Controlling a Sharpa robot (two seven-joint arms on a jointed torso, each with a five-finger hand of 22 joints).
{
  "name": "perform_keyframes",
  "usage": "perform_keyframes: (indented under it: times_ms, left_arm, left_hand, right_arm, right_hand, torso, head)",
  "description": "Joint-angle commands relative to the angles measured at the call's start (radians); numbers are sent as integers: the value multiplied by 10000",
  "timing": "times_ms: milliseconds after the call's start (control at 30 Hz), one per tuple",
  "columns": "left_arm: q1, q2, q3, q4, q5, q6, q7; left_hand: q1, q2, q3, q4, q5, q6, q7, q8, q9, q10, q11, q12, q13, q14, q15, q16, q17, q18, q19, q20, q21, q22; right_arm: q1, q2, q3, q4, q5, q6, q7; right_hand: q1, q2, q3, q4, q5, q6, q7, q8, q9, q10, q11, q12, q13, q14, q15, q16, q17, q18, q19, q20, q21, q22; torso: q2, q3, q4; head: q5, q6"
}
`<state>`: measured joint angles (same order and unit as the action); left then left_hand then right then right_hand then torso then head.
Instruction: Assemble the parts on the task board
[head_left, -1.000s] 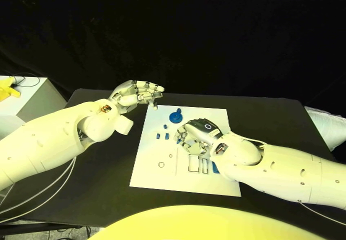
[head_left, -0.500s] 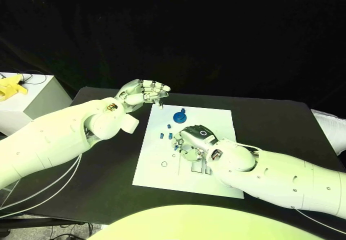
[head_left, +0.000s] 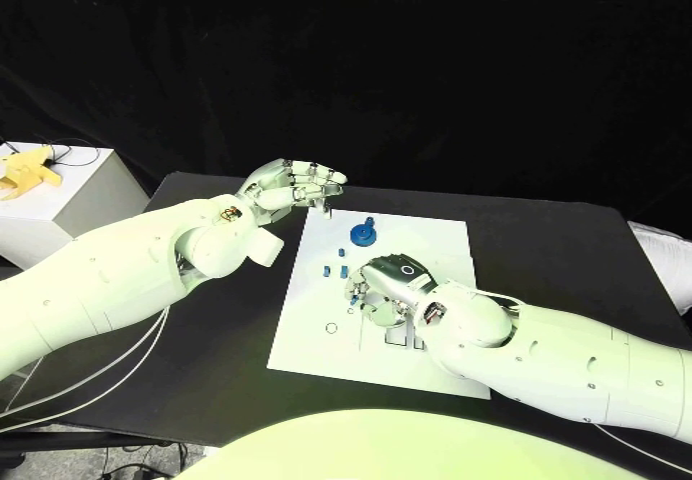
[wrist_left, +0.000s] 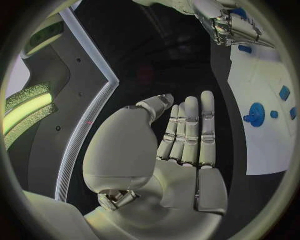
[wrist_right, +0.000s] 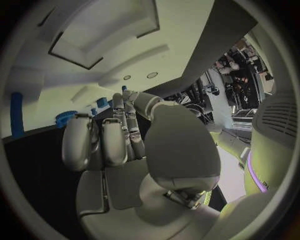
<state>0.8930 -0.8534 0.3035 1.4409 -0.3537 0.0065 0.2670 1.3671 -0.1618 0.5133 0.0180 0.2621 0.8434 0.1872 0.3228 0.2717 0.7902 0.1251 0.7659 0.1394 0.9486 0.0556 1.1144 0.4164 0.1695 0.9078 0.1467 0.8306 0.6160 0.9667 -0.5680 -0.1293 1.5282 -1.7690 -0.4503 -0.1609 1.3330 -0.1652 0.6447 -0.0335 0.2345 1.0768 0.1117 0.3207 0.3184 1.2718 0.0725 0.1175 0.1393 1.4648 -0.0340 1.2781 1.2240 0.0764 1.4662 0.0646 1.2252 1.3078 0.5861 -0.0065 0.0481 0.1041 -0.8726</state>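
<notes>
The white task board (head_left: 433, 245) lies mid-table. On its far part stands a round blue part (head_left: 362, 235), with small blue pieces (head_left: 336, 269) nearer me. My right hand (head_left: 387, 285) is low over the board's middle, fingers pointing down with a small blue piece (head_left: 353, 290) gripped at their tips. Its fingers (wrist_right: 115, 135) are curled toward the thumb, with the round part (wrist_right: 64, 119) and a blue bar (wrist_right: 17, 115) beyond them. My left hand (head_left: 296, 185) hovers above the board's far left corner, its palm (wrist_left: 181, 165) bare. From there the round part (wrist_left: 256, 112) and right hand (wrist_left: 234, 25) show.
A white box (head_left: 72, 200) with a yellow object (head_left: 26, 170) on top stands off the table's left side. Bare black table (head_left: 562, 250) stretches to the right of the board and along its left edge.
The camera has shifted a little. My right hand has sunk slightly toward the small blue pieces at the board's middle. The left hand stays above the far left corner.
</notes>
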Motion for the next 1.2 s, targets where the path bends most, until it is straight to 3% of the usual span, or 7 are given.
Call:
perform_keyframes:
  times_ms: [33,1200]
  left_arm:
    - [-15,24,10,6,77,13,28]
    - [-20,17,10,-38,77,69,-25]
  left_hand:
    - [60,32,-75,3,-13,29,49,38,-9,-7,42,-65,-17,-13,16,-59,-12,150,79,12,-36,-9]
    - [62,36,-97,11,-13,39,50,51,-15,-8,45,-76,-30,-10,21,-77,-17,148,90,15,-58,-28]
  right_arm:
    - [-18,28,-6,-2,-153,259,93]
    - [-227,199,-39,-186,-373,488,-59]
  right_hand:
    - [10,57,75,7,26,18,45,25,9,379,-302,-19,12,466,-59,25,-9,-115,395,-86,-25,773]
    - [4,59,91,-1,35,11,50,28,22,383,-298,-30,19,464,-55,31,-13,-116,392,-85,-20,780]
  torso:
    - [2,-4,13]
    - [8,3,14]
  head:
    - [9,0]
    - [41,0]
